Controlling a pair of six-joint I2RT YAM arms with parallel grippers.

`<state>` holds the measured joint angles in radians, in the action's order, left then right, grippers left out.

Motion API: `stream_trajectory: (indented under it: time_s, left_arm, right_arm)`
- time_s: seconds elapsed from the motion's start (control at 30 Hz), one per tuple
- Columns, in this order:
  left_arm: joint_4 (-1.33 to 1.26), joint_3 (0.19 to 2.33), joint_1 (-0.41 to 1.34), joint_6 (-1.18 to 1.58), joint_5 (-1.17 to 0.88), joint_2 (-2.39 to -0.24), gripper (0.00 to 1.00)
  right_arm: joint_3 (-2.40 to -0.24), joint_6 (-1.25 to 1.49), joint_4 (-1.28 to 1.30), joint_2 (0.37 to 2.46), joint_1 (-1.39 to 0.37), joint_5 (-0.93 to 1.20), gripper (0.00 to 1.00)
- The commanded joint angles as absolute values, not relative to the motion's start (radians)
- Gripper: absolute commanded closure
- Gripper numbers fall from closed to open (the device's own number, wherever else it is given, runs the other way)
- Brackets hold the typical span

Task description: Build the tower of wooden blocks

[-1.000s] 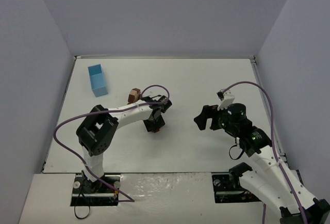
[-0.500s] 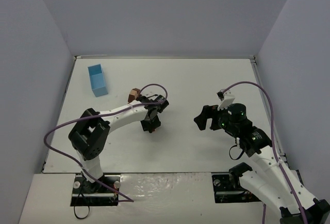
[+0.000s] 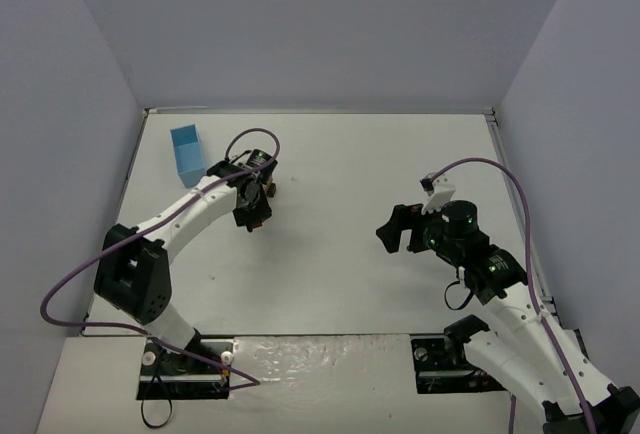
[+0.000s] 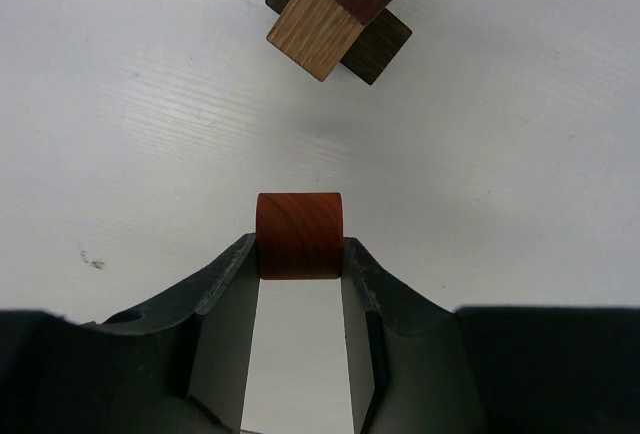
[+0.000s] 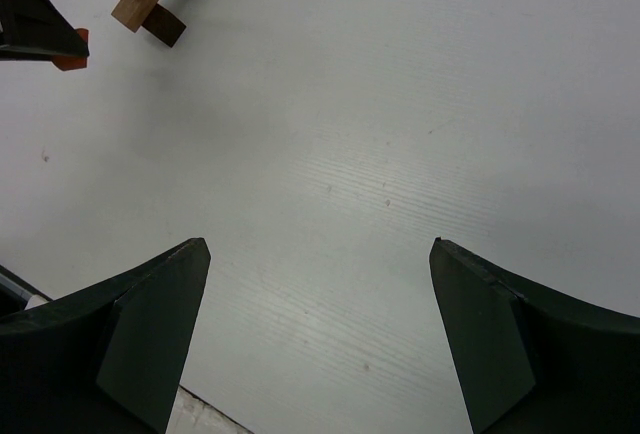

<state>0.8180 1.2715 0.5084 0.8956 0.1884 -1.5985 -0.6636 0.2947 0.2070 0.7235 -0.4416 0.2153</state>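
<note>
White table point(image 3: 400, 154) within grey walls, one light blue box point(image 3: 188, 154) far left, contents unclear, left gripper point(image 4: 299, 252) clamped on one reddish-orange block point(image 4: 299, 229) near the tower point(image 4: 335, 14), three crossed pieces visible, right gripper point(image 5: 320, 249) spread wide apart.

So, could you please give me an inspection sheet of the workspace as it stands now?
Surface: white table, a few faint specks.
Job's things: tower of crossed tan, reddish-brown and dark brown bars; one reddish-orange block apart from it.
Clutter: light blue box near the far left edge.
Tools: left tool shut on the reddish-orange block, just short of the tower; right tool open, holding nothing.
Cables: a purple cable loops along each arm.
Surroundings: plain grey walls on three sides; nothing else seen.
</note>
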Motion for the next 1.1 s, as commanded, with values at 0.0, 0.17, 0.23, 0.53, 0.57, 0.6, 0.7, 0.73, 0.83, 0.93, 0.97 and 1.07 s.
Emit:
stream_trajectory:
  time_s: [0.0,0.17,0.23,0.53,0.57,0.6,0.7,0.73,0.83,0.93,0.97,1.07]
  left_arm:
    - [0.836,1.374,0.468,0.684,0.165,-1.586,1.0]
    - [0.842,1.407,0.428,0.54,0.155,-1.607,1.0]
    - [0.84,1.411,0.412,0.477,0.145,-1.62,0.99]
    - [0.832,1.434,0.398,0.364,0.112,-1.679,0.99]
    - [0.827,1.436,0.397,0.365,0.112,-1.684,0.99]
    - [0.822,1.434,0.396,0.368,0.111,-1.686,0.99]
    - [0.796,1.427,0.394,0.373,0.1,-1.698,0.99]
    - [0.786,1.425,0.394,0.374,0.093,-1.702,0.99]
    - [0.765,1.42,0.393,0.373,0.076,-1.715,0.99]
    - [0.75,1.415,0.39,0.379,0.063,-1.725,0.98]
    - [0.743,1.413,0.388,0.384,0.058,-1.729,0.98]
    - [0.727,1.409,0.387,0.401,0.062,-1.732,0.98]
  right_arm:
    - [-0.678,0.277,0.167,0.729,-0.453,0.208,0.1]
    - [-0.68,0.27,0.166,0.729,-0.453,0.209,0.1]
    - [-0.681,0.269,0.167,0.732,-0.453,0.209,0.1]
    - [-0.681,0.265,0.166,0.732,-0.454,0.216,0.1]
    - [-0.68,0.267,0.166,0.732,-0.454,0.216,0.1]
    - [-0.68,0.266,0.165,0.732,-0.454,0.216,0.1]
    - [-0.678,0.267,0.164,0.731,-0.454,0.217,0.1]
    - [-0.678,0.267,0.164,0.73,-0.454,0.216,0.1]
    - [-0.677,0.267,0.165,0.729,-0.454,0.216,0.1]
    - [-0.676,0.267,0.164,0.728,-0.454,0.216,0.1]
    - [-0.676,0.267,0.164,0.727,-0.454,0.216,0.1]
    - [-0.676,0.266,0.164,0.726,-0.454,0.217,0.1]
